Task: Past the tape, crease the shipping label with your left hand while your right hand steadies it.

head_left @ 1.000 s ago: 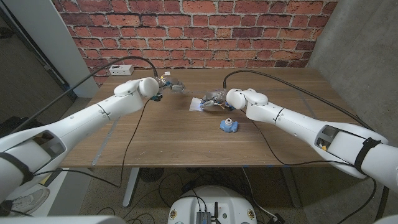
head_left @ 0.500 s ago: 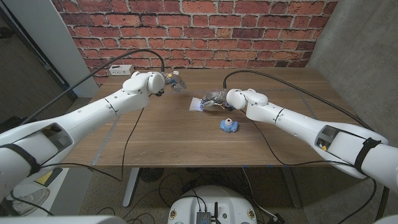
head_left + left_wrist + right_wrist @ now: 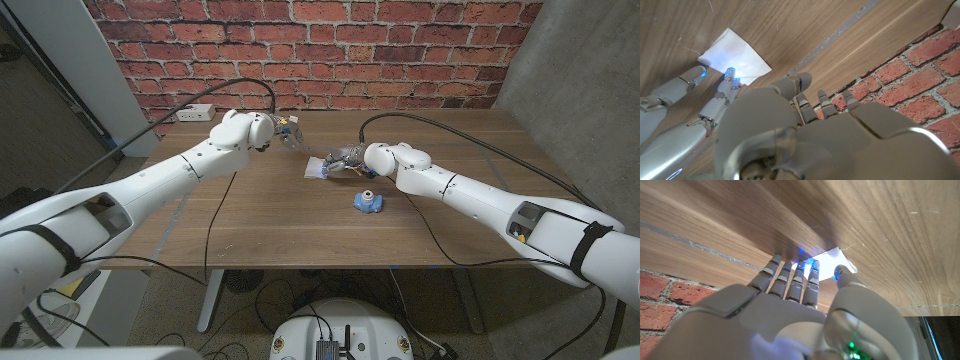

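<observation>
At the far left of the table [image 3: 250, 215], a small white box is seen near the back edge, with a black cable of the left arm passing by it. The left hand [image 3: 285, 133] is held above the wood, up near the back of the table and just left of the label; its fingers are spread and nothing is gripped in them. In the left wrist view this hand [image 3: 790, 125] is seen from behind with its fingers apart, reaching toward the brick wall [image 3: 920, 85].

The shipping label [image 3: 318, 167], a small white sheet, lies on the table right of that hand and apart from it. In the left wrist view the label [image 3: 735, 57] is seen with the right hand's fingertips [image 3: 729, 76] set on its edge. The right hand [image 3: 346, 157] is pressed on the label's right side, fingers extended; in the right wrist view its fingertips [image 3: 805, 270] are seen over the white sheet [image 3: 832, 262]. Nothing is gripped by it.

Further right and nearer the front, a small blue tape roll [image 3: 368, 201] stands on the wood, apart from the label and just beside the right forearm.
</observation>
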Motion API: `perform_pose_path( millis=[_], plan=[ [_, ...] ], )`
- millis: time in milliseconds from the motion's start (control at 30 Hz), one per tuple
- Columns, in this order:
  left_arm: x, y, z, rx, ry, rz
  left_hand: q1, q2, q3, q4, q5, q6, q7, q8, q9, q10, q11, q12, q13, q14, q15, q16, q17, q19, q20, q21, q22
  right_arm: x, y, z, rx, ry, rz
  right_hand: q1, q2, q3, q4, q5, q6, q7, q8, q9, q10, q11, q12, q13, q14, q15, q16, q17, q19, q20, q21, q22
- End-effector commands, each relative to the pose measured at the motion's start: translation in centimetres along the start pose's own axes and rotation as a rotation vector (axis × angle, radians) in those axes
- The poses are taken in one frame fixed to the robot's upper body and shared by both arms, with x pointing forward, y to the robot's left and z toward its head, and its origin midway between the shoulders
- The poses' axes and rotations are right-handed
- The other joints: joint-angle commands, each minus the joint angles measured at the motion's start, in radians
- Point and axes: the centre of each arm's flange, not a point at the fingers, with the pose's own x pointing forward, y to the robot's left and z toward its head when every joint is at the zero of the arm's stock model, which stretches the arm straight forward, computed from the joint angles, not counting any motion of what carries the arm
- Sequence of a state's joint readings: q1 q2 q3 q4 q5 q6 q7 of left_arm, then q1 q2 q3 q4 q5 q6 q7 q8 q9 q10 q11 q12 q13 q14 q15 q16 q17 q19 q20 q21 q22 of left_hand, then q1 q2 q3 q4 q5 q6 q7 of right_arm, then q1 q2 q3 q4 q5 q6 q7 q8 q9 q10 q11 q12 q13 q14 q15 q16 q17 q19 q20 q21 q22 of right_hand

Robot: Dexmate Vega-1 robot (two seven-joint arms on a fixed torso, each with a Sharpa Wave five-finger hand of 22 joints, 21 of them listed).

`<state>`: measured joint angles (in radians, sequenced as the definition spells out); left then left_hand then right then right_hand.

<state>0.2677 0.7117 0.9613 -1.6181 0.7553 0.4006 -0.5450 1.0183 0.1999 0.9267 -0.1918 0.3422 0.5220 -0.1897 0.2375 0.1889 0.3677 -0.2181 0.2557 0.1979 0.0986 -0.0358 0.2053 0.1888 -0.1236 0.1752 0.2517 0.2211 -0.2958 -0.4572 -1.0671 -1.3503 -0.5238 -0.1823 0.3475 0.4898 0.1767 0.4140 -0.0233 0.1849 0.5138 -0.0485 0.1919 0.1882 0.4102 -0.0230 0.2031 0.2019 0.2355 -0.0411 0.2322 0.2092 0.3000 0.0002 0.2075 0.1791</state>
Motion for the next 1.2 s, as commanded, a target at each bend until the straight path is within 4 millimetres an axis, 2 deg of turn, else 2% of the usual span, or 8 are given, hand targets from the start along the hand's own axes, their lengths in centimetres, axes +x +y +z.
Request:
perform_pose_path(
  millis=[33,267,300,400,533,900,1067,1200],
  plan=[
    [1.1,-0.4,1.3,0.034,-0.025,-0.044,0.027,-0.003,0.000,0.001,0.006,0.018,0.008,0.006,0.004,0.021,0.003,0.011,0.002,0.015,-0.012,0.003,0.005,0.000,0.001,0.010,0.006,0.1,0.0,-0.2,0.004,0.000,0.002,-0.004,0.005,0.001,-0.004,0.000,-0.002,-0.002,0.001,0.004,-0.002,-0.001,0.000,0.002,0.000,-0.066,0.000,0.000,0.002,0.002,0.002,0.002],
    [1.9,-0.9,1.9,0.024,-0.050,-0.098,0.058,-0.007,-0.012,0.001,0.011,0.032,0.033,0.001,0.002,0.030,0.018,0.011,0.002,0.015,-0.004,0.000,0.005,-0.019,0.002,0.008,0.008,0.1,0.1,-0.3,0.008,-0.001,0.002,-0.004,0.005,0.000,-0.004,0.000,-0.002,-0.003,0.001,0.004,-0.004,-0.001,-0.001,0.002,0.000,-0.067,0.000,0.000,0.001,0.000,0.001,0.002],
    [2.0,-0.9,2.0,0.026,-0.053,-0.102,0.064,-0.006,-0.015,0.003,0.012,0.035,0.036,-0.001,0.002,0.032,0.028,0.011,0.001,0.013,-0.003,0.000,0.005,-0.026,0.004,0.007,0.008,0.1,0.1,-0.3,0.009,-0.002,0.002,-0.004,0.005,0.000,-0.004,0.000,-0.002,-0.003,0.001,0.004,-0.004,-0.001,-0.001,0.002,0.000,-0.067,0.000,0.000,0.001,0.000,0.001,0.002],
    [2.3,-1.2,2.4,0.036,-0.061,-0.117,0.078,-0.002,-0.020,0.005,0.014,0.051,0.045,0.000,0.002,0.037,0.025,0.012,0.001,0.011,0.001,-0.001,0.006,-0.035,0.005,0.006,0.010,0.2,0.1,-0.4,0.012,-0.003,0.002,-0.004,0.005,0.000,-0.004,0.000,-0.002,-0.003,0.002,0.004,-0.003,0.000,0.000,0.002,0.000,-0.066,0.000,0.000,0.001,0.001,0.001,0.002],
    [2.5,-1.4,2.8,0.043,-0.070,-0.127,0.098,0.004,-0.022,0.009,0.020,0.071,0.050,0.001,0.002,0.058,0.021,0.018,0.002,0.008,0.003,-0.001,0.008,-0.043,0.007,0.007,0.012,0.2,0.1,-0.4,0.014,-0.004,0.002,-0.004,0.005,0.000,-0.004,0.000,-0.003,-0.001,0.001,0.004,-0.003,0.000,0.000,0.002,0.000,-0.067,0.000,0.000,0.002,0.001,0.002,0.002],
    [3.2,-1.9,3.8,0.055,-0.101,-0.169,0.119,0.003,-0.029,0.011,0.025,0.080,0.052,-0.003,0.003,0.068,0.032,0.021,0.002,0.013,0.002,0.002,0.010,-0.042,0.003,0.013,0.015,0.4,0.1,-0.6,0.012,-0.006,0.003,-0.004,0.005,-0.001,-0.004,0.000,-0.003,-0.003,0.002,0.004,-0.003,-0.002,0.000,0.002,0.000,-0.067,-0.001,0.000,0.001,0.000,0.001,0.002],
    [3.4,-2.1,4.0,0.057,-0.112,-0.182,0.131,0.000,-0.041,0.013,0.027,0.095,0.061,-0.004,0.004,0.083,0.041,0.026,0.003,0.020,0.000,0.005,0.011,-0.043,0.004,0.017,0.016,0.5,0.1,-0.6,0.014,-0.005,0.005,-0.005,0.004,-0.002,-0.005,0.000,-0.003,-0.002,0.002,0.004,-0.003,0.000,0.000,0.002,0.000,-0.066,0.000,0.000,0.002,0.002,0.002,0.002],
    [3.4,-2.0,4.0,0.060,-0.111,-0.181,0.151,0.001,-0.057,0.014,0.031,0.145,0.063,0.006,0.006,0.125,0.046,0.040,0.005,0.031,-0.008,0.009,0.012,-0.045,0.005,0.022,0.018,0.5,0.1,-0.6,0.011,-0.006,0.003,-0.004,0.004,-0.002,-0.005,0.000,-0.003,-0.002,0.002,0.004,-0.003,-0.002,0.000,0.002,0.000,-0.067,0.000,0.000,0.001,0.002,0.001,0.002]
  ],
)
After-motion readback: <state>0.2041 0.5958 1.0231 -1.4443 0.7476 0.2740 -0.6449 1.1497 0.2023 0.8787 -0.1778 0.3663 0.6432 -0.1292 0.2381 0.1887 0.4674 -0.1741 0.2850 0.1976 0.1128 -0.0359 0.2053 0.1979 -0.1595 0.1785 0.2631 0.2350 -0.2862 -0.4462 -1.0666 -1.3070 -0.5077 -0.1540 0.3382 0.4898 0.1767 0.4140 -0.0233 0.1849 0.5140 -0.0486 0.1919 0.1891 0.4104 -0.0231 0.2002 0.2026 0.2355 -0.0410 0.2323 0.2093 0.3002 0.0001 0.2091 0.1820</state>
